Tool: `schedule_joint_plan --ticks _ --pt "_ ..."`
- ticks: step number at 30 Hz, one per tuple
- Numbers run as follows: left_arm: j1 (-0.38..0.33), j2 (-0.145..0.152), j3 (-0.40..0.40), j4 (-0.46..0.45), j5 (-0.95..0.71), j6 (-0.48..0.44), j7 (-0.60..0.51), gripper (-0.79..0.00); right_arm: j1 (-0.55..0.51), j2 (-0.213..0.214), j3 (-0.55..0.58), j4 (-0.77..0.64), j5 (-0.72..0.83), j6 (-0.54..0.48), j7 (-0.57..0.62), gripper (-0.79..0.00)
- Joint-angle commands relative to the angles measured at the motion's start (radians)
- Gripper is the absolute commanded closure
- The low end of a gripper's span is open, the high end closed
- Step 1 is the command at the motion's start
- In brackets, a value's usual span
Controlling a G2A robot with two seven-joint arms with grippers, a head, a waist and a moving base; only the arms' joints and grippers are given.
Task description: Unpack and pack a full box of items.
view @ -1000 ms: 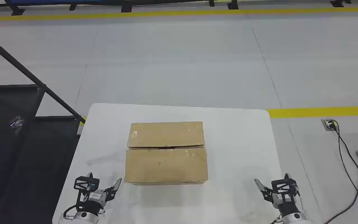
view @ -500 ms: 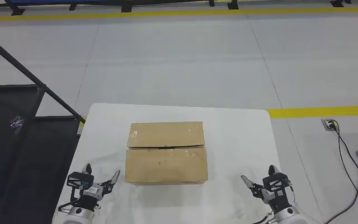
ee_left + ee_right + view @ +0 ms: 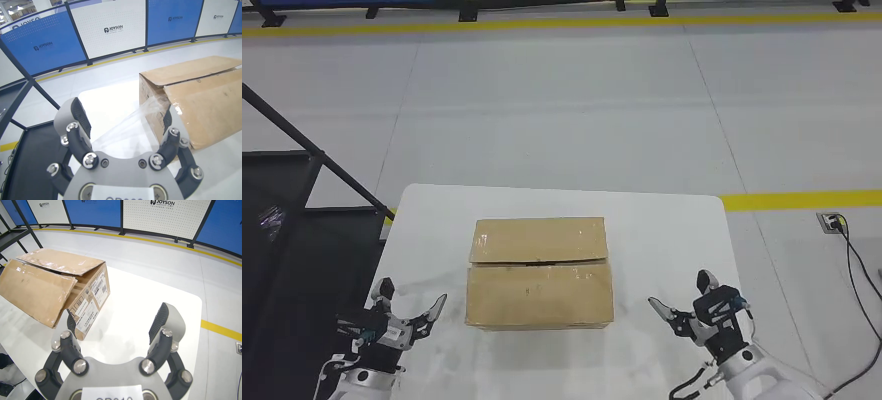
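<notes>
Nothing is unpacked yet. The box (image 3: 540,275) sits mid-bench (image 3: 662,230), its top folded down but unsealed (a gap shows along the seam). The left gripper (image 3: 412,296) and right gripper (image 3: 680,291) hover wide open and empty, one off each end. Opening, emptying and repacking all remain.

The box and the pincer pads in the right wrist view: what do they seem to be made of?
Box: brown corrugated cardboard, matt; a layered edge shows at the worn flap corner. The glossy, wrinkled patches on it look like clear plastic tape. Right pincer pads: black, ribbed, matt, probably rubber.
</notes>
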Motion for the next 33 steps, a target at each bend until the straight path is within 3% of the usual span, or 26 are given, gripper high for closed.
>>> schedule_joint_plan --ticks 1,3,7,9,12,15,22,33 --pt "0.000 0.000 0.000 0.000 0.000 0.000 0.000 -0.785 0.000 0.000 0.000 0.000 0.000 0.000 0.000 -0.785" --pt "-0.001 0.000 0.001 0.000 -0.005 0.001 -0.002 -0.785 0.004 0.000 -0.012 -0.006 -0.008 -0.022 -0.002 -0.785" --pt "-0.058 -0.004 0.015 0.017 -0.095 -0.015 -0.056 -0.785 0.092 0.001 -0.054 0.045 0.237 -0.236 0.029 -0.785" --pt "-0.091 -0.004 0.009 0.049 -0.100 -0.012 -0.059 -0.785 0.164 0.000 -0.076 0.093 0.335 -0.310 0.066 -0.785" --pt "-0.134 -0.002 0.012 0.102 -0.150 -0.097 -0.057 -0.785 0.274 -0.002 -0.107 0.194 0.509 -0.372 0.145 -0.785" --pt "-0.164 0.001 0.010 0.142 -0.149 -0.158 -0.043 -0.785 0.382 -0.002 -0.142 0.287 0.667 -0.396 0.260 -0.785" --pt "-0.179 0.003 0.008 0.175 -0.171 -0.232 -0.011 -0.785 0.542 -0.005 -0.205 0.437 0.782 -0.356 0.432 -0.785" --pt "-0.197 -0.002 0.038 0.159 -0.168 -0.201 -0.029 -0.785 0.617 0.003 -0.260 0.523 1.029 -0.460 0.645 -0.785"
